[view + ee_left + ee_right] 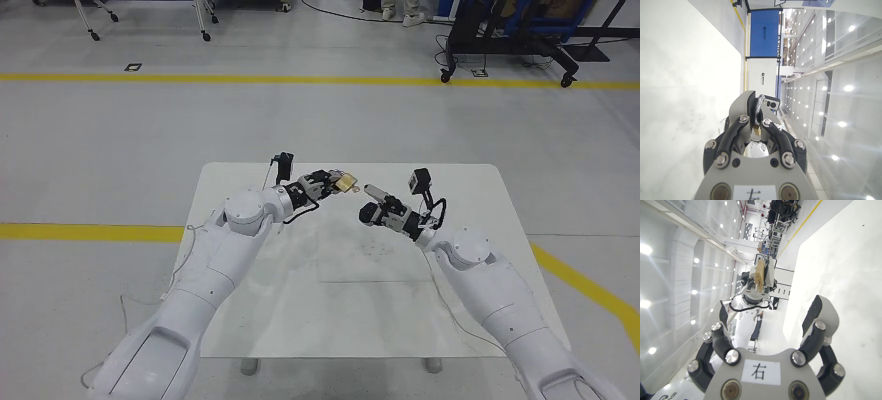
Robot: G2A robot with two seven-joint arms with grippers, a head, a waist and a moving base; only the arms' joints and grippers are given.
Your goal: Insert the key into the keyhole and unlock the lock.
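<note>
Pinching padlock (759, 273) w/ key (757, 288) in it, L fingers (739, 108) above table (400, 310); R fingers (829, 313) spread, empty

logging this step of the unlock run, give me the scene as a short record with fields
lock: brass padlock, held above the table
holder: left pincer, shut on the brass padlock, shackle near its fingertips
key: silvery key seems to stick out of the padlock's bottom end
free arm: right pincer, open, empty, facing the padlock, apart from it
unlocked: cannot tell
</note>
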